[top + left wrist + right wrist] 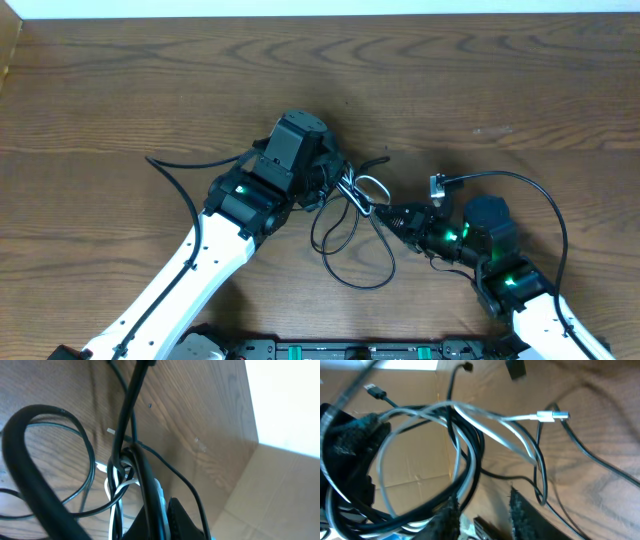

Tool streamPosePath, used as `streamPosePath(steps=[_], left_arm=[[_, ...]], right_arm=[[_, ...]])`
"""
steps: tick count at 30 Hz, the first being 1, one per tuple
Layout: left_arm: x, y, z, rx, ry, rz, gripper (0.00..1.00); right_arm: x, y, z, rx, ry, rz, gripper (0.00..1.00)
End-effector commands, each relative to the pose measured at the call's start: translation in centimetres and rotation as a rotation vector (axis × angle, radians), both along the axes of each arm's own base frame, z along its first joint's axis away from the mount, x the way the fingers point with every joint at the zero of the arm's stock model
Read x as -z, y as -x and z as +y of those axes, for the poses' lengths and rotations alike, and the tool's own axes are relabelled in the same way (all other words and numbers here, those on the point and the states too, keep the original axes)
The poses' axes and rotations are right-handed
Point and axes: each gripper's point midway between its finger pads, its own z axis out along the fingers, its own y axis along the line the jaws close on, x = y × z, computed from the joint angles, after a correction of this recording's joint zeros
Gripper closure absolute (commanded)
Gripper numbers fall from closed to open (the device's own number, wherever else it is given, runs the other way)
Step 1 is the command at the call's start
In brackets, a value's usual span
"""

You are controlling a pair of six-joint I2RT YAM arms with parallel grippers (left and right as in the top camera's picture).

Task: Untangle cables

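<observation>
The right gripper [484,505] stands partly spread, with a gap showing between its two fingers [449,515]. Strands of the cables [352,196] drop into that gap close against one finger, and nothing looks pinched there yet. The step in hand seems to be drawing one strand out of the knot, and that will go well only if this gripper settles on a single cord. The white cord [520,418] is the easiest to tell from the black ones and arcs clear of them toward its silver plug [552,416], so it is a better pick than the bunched black strands. Opposite, the left gripper [330,178] is pressed together on the far side of the tangle and appears to pinch the bunch, which gives an anchor to pull against. Its wrist view shows the cords crossing tightly at one spot, so a slow pull toward the right edge of the desk [150,90] should be safer than a jerk that cinches the knot. The tangle sits about mid-desk, and a slack black loop [360,287] trails toward the near edge. That loop is best kept free of the arm.
</observation>
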Motion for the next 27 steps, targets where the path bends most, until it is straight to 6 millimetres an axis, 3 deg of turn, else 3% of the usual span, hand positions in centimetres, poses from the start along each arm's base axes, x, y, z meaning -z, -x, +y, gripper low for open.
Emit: streamPosePath(steps=[1,9,15,19,27], left_arm=[[-0.4,-0.1,-0.2,0.069,-0.024,-0.045,0.92],[-0.9,0.0,-1.2,0.089,0.018,-0.050,0.92],[-0.9,0.8,-2.2,0.113,0.024,-0.045,0.92],[-0.9,1.6,-3.2,0.147,0.025,-0.044,0.92],[-1.1,1.8,-3.5,0.111,0.062,-0.012,0.93]], right_arm=[[-0.6,-0.8,-0.4,0.052,-0.026,0.014,0.65],[-1.2,0.1,1.2,0.051,-0.106,0.110,0.72],[-1.2,-0.4,1.0,0.107,-0.120,0.130,0.75],[-2.3,-0.7,1.3,0.105,-0.155,0.103,0.76],[-1.8,-0.2,2.0,0.097,-0.158,0.144,0.78]])
